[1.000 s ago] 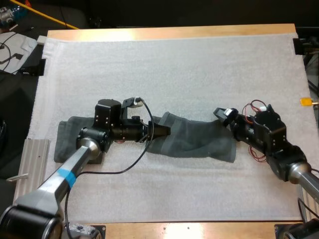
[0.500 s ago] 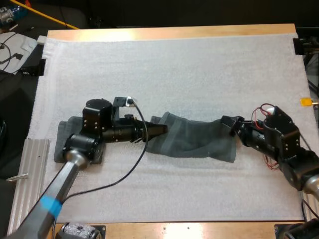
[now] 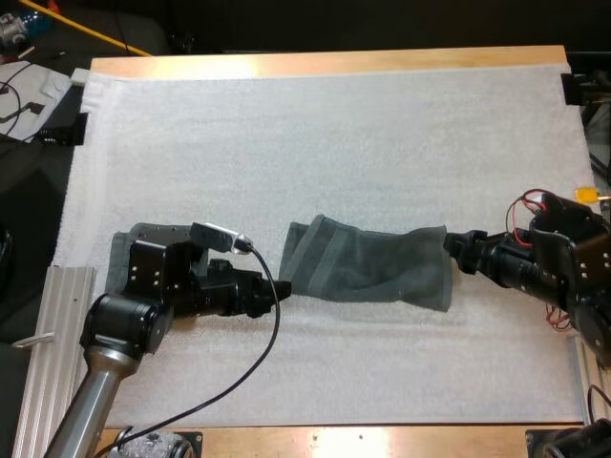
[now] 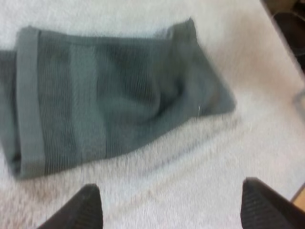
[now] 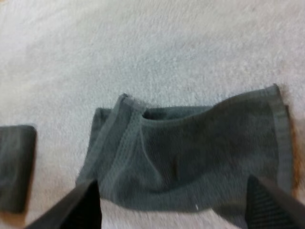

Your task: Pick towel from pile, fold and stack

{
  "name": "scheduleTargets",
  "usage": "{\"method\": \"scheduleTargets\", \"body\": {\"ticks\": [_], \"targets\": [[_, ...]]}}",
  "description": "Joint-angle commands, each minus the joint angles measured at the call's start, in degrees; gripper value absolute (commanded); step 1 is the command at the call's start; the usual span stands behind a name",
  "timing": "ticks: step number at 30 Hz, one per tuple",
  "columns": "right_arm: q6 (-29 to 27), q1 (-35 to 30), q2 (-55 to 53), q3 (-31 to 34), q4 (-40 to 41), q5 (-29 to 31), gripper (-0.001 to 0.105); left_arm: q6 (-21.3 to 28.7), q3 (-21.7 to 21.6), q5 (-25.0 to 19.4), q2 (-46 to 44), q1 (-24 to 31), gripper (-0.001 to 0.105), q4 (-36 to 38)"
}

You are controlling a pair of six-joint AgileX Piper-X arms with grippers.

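Towel (image 3: 368, 272): dark grey-green, one piece, lying flat on the white mat (image 3: 334, 143). It sits a little toward 5 o'clock from the mat's centre, long axis running 9 to 3.
- Loosely doubled over, not squared. The 9 o'clock end is broader, with a smooth hem band turned up along it.
- The 3 o'clock end shows a second hem band and a slightly splayed corner.
- Weave is ribbed, with plainer stripes near the hems. A soft crease dips across the middle. Edges are uneven along the 6 o'clock side.

Folded stack (image 3: 122, 250): same dark cloth, neat and square-edged, at about 8 o'clock on the mat. It is well apart from the towel and partly under the left arm.

Left pincer (image 3: 277, 289): low over the mat, just beside the towel's 9 o'clock end. Its two black fingers (image 4: 81, 207) stand wide apart, clear of the cloth, holding nothing.

Right pincer (image 3: 451, 250): at the towel's 3 o'clock edge, by the far corner. Fingers (image 5: 83, 205) are spread wide, nothing clamped between them. I cannot tell whether a fingertip touches the hem.

Table (image 3: 334, 62): wooden rim visible at 12 o'clock beyond the mat.
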Motion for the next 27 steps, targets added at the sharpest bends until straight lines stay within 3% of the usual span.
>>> {"method": "scheduleTargets", "body": {"ticks": [1, 16, 27], "targets": [[-1.39, -0.16, -1.68, -0.69, 4.75, 0.18, 0.062, 0.90, -0.34, -1.06, -2.69, -0.08, 0.060, 3.66], [-2.93, -0.39, -11.20, -0.66, 19.83, 2.26, 0.062, 1.76, -0.36, -2.66, -19.65, -0.19, 0.060, 20.84], [-3.14, -0.16, -10.00, 1.33, 17.96, 3.96, 0.062, 1.82, -0.37, -3.25, -20.86, -0.08, 0.060, 20.95]]}}
